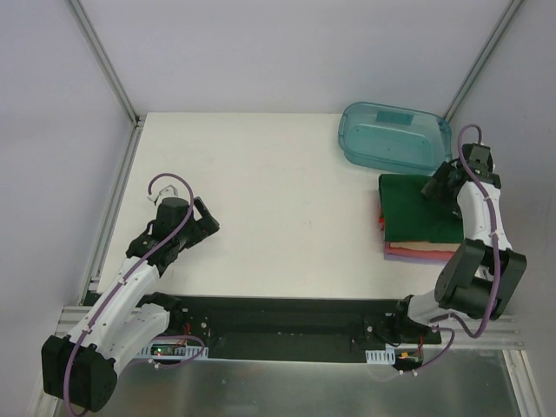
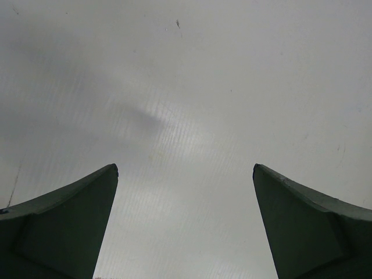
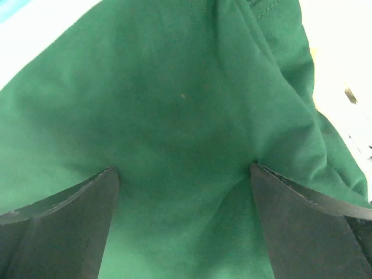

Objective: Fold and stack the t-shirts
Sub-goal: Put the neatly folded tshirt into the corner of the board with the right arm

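Note:
A folded dark green t-shirt (image 1: pixel 415 208) lies on top of a stack at the table's right side. Orange (image 1: pixel 381 221), pink and beige (image 1: pixel 421 253) folded edges show beneath it. My right gripper (image 1: pixel 437 186) is open, its tips pressing down on the green shirt's far right part; in the right wrist view the green cloth (image 3: pixel 174 116) fills the space between the spread fingers (image 3: pixel 302 221). My left gripper (image 1: pixel 207 219) is open and empty above the bare table at the left; the left wrist view shows only white table (image 2: pixel 186 116) between its fingers (image 2: pixel 64 226).
A translucent teal plastic tub (image 1: pixel 395 137) stands upright just behind the stack, close to my right gripper. Metal frame posts (image 1: pixel 104 65) rise at the table's back corners. A black mat (image 1: pixel 287 326) runs along the near edge between the arm bases.

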You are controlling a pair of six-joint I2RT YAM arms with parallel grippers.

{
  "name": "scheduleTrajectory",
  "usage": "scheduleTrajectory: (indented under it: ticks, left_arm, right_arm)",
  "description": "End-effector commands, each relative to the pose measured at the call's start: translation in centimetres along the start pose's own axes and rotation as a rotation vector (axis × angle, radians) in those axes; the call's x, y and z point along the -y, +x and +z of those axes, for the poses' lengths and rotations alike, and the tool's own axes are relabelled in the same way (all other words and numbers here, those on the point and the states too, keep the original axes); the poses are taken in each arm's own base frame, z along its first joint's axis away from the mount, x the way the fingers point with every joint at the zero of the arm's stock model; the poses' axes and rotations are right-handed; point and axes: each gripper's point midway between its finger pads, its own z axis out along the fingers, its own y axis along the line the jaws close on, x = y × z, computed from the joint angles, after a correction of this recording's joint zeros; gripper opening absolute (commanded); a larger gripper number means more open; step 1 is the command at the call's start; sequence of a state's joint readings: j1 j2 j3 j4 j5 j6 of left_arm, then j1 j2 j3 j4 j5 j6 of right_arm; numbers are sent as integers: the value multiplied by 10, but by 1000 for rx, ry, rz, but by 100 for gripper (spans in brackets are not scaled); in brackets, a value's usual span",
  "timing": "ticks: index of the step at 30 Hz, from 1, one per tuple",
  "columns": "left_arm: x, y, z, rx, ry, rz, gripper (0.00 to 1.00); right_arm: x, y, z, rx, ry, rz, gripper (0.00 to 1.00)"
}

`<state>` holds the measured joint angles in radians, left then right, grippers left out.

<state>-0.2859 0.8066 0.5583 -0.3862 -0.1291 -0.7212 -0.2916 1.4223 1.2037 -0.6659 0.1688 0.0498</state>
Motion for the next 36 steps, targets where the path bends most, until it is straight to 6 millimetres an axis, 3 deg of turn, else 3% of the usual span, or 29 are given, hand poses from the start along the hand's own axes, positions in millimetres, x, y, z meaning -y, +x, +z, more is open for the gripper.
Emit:
scheduleTrajectory:
  ticks: [1, 6, 9, 11, 16, 18, 23, 26, 31, 36]
  left_arm:
    - [2, -9, -4, 23, 5, 9, 99]
    - [1, -10, -4, 30, -1, 8, 99]
    - [2, -10, -4, 27, 2, 7, 99]
    - [4, -11, -4, 24, 8, 10, 99]
    - [11, -12, -8, 15, 35, 10, 99]
    - [14, -13, -12, 10, 52, 10, 99]
    - [22, -17, -27, 19, 91, -4, 99]
    - [17, -18, -35, 38, 82, -8, 99]
    - [19, -26, -59, 116, 142, -46, 99]
    - [13, -35, -80, 198, 156, -65, 99]
  right_arm:
    - [19, 1, 40, -9, 59, 94, 96]
    - [34, 17, 81, -60, 57, 157, 96]
    - [28, 20, 86, -61, -12, 156, 96]
    - [19, 12, 78, -41, -66, 146, 96]
    - [-5, -13, 16, 76, -234, 107, 96]
    - [-11, -14, -14, 121, -290, 87, 96]
    - [-38, 15, -88, 203, -535, 22, 96]
    - [-44, 33, -122, 316, -649, 2, 96]
    - [-39, 58, -147, 478, -705, -1, 96]
    - [-28, 70, -153, 571, -680, -2, 96]
